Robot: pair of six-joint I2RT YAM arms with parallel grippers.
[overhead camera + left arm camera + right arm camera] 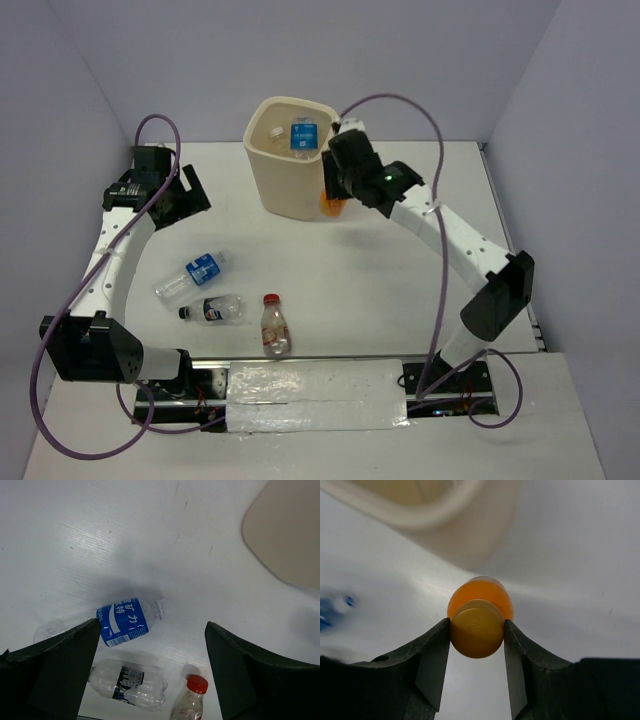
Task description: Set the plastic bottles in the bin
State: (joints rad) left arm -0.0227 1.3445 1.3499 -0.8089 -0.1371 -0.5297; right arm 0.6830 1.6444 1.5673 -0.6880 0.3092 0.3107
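My right gripper (477, 630) is shut on the cap of the orange bottle (479, 616) and holds it beside the right wall of the cream bin (290, 150); the orange bottle (331, 203) peeks out below the gripper (335, 185). A blue-labelled bottle (303, 135) lies inside the bin. On the table lie a blue-labelled bottle (192, 274), a black-capped bottle (214, 309) and a red-capped bottle (274, 326). My left gripper (185, 190) is open and empty, high above them; its view shows the blue-labelled bottle (127, 620), the black-capped bottle (127, 682) and the red-capped bottle (191, 698).
The bin's rim (420, 510) fills the top of the right wrist view, and its corner (285, 535) shows at the top right of the left wrist view. Purple cables loop over both arms. A foil-covered strip (315, 392) lies at the near table edge.
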